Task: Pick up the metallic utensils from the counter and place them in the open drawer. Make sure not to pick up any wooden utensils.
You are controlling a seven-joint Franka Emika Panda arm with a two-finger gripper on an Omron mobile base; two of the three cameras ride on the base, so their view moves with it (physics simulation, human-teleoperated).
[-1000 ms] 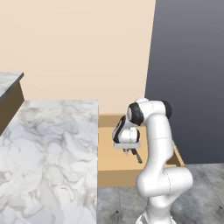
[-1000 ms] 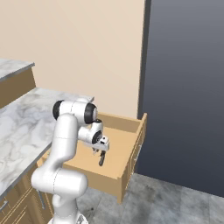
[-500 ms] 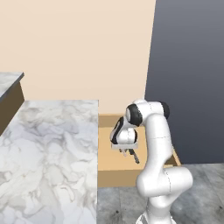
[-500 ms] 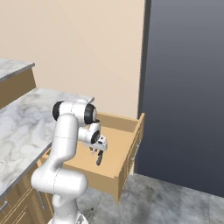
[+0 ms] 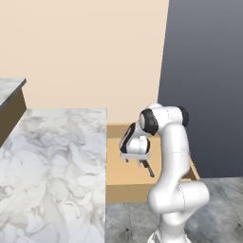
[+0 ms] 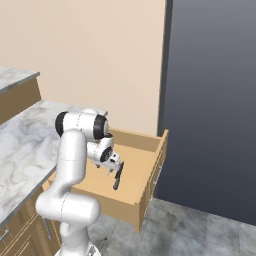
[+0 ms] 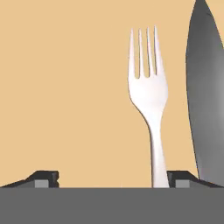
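Hovering over the open drawer [image 6: 150,165], the gripper [image 7: 113,177] has its fingers spread wide, the pale fork [image 7: 149,96] rising toward twelve o'clock beside the right tip, the knife [image 7: 208,96] at two o'clock.

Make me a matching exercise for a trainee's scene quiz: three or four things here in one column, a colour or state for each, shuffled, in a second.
Things:
1. fork
2. knife
3. drawer
4. counter

Colour or state:
A. pulled open, tan wood
B. white-grey veined marble
C. pale silver, four tines
D. dark pointed blade

Pairs: 1-C, 2-D, 3-A, 4-B
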